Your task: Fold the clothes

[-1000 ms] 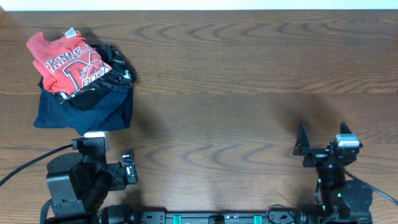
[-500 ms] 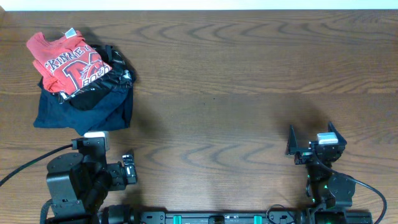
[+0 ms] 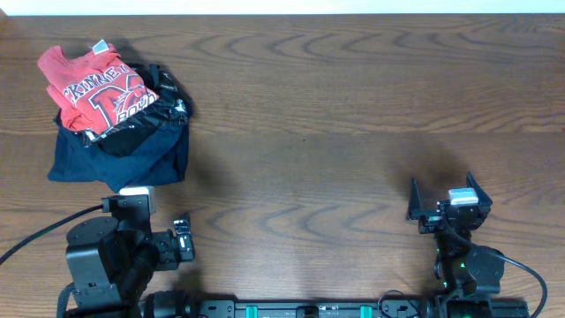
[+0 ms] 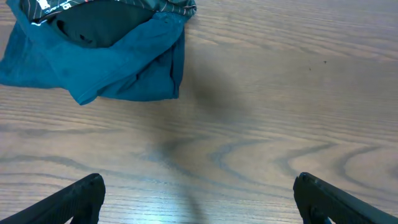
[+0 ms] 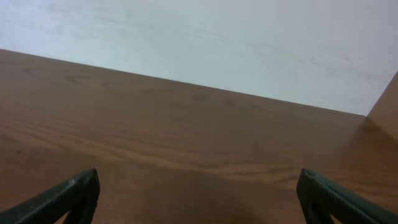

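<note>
The clothes (image 3: 93,88), an orange-red T-shirt with white block lettering, lie crumpled on top of a pile at the far left of the table in the overhead view. My left gripper (image 4: 199,202) is open and empty over bare wood near the front left, just in front of the pile. My right gripper (image 3: 443,198) is open and empty at the front right, far from the shirt. In the right wrist view the right gripper (image 5: 199,199) faces bare table and a pale wall. Neither wrist view shows the T-shirt.
Under the shirt lie a black garment (image 3: 152,108) with white lettering and a navy blue garment (image 3: 124,159). The navy garment (image 4: 112,68) fills the upper left of the left wrist view. The wooden table (image 3: 335,115) ends at a white wall behind.
My right gripper has shifted left and slightly away from the front edge, then stopped. The left arm and the pile have not moved.
</note>
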